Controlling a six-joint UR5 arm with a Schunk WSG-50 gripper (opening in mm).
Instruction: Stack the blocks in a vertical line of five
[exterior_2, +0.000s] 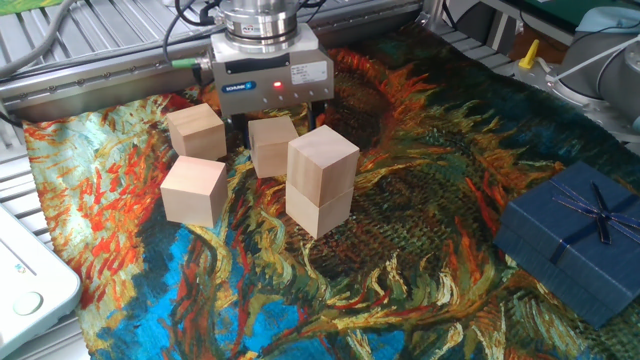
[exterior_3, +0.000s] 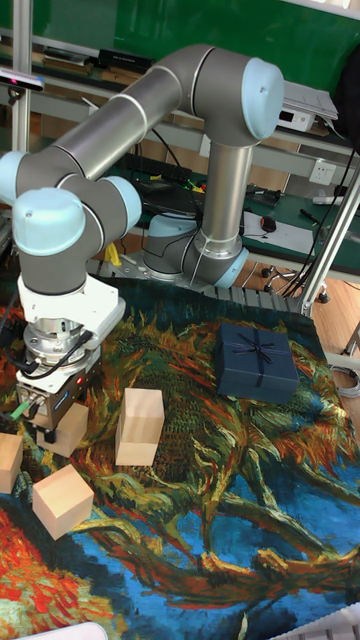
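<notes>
Five pale wooden blocks lie on the painted cloth. Two form a stack, the upper block on the lower block. Single blocks sit at the left and front left. The fifth block rests on the cloth just behind the stack. My gripper is lowered over that fifth block, open. One dark finger stands on each side of it, with a gap showing at each side.
A dark blue ribboned gift box sits at the right of the cloth. A white device lies at the left table edge. Metal rails and cables run behind the gripper.
</notes>
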